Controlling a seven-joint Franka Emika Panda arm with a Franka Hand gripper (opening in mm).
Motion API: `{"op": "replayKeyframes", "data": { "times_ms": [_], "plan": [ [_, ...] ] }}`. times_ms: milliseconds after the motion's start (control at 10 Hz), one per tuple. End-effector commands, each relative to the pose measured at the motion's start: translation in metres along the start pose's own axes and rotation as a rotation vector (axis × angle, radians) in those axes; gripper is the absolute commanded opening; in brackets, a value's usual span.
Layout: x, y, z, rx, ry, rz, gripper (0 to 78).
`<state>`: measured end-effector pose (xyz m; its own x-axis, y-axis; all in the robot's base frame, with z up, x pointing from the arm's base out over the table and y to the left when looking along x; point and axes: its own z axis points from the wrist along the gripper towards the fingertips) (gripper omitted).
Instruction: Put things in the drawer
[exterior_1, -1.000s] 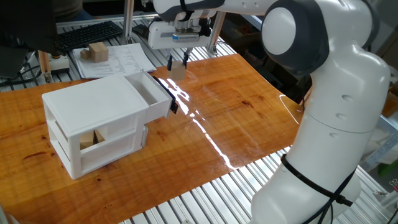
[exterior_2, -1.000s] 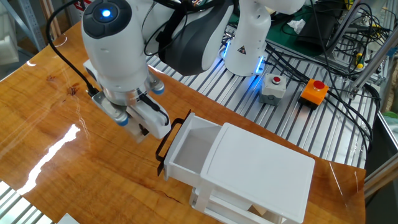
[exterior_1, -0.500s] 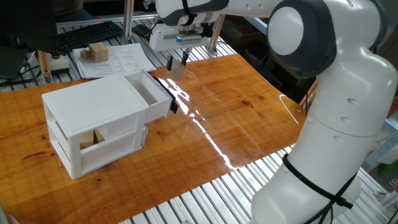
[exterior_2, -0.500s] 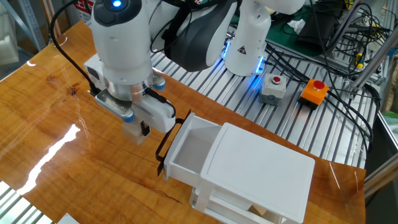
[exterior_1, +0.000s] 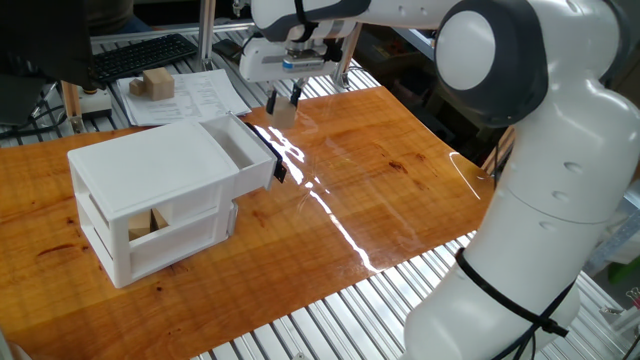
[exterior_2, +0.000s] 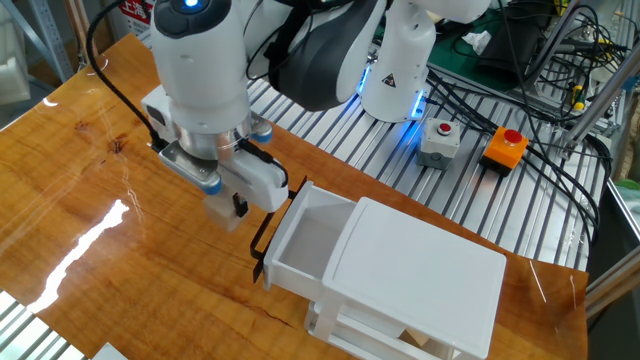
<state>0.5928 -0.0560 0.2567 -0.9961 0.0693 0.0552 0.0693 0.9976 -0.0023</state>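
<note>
Here the small pale beige wooden block (exterior_1: 285, 112) was a plain, roughly cube-shaped piece, pinched between the fingers of the gripper (exterior_1: 285, 101) and held clear above the wooden table (exterior_1: 400, 190), just right of the open drawer's front. Compared with a second before, the gripper had shifted slightly toward the drawer (exterior_2: 300, 240), most evident in the other fixed view, where it (exterior_2: 232, 208) now sat nearer the black handle (exterior_2: 268, 232). The drawer stood pulled out of the white cabinet (exterior_1: 150, 195), and its visible interior appeared bare. A tan wooden block (exterior_1: 148, 224) sat in the lower tier. Far left, another tan block (exterior_1: 157, 84) rested on papers (exterior_1: 200, 95).
</note>
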Motion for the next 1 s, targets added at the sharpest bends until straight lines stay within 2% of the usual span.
{"op": "replayKeyframes", "data": {
  "times_ms": [100, 400, 600, 700, 1000],
  "plan": [
    [0.009, 0.016, -0.017, -0.005, 0.015, 0.036, 1.3],
    [0.023, 0.039, -0.033, -0.004, 0.039, 0.08, 1.3],
    [0.027, 0.045, -0.037, -0.004, 0.044, 0.089, 1.3],
    [0.036, 0.056, -0.044, -0.015, 0.059, 0.107, 1.3],
    [0.05, 0.074, -0.051, -0.019, 0.068, 0.146, 1.3]
  ]
}}
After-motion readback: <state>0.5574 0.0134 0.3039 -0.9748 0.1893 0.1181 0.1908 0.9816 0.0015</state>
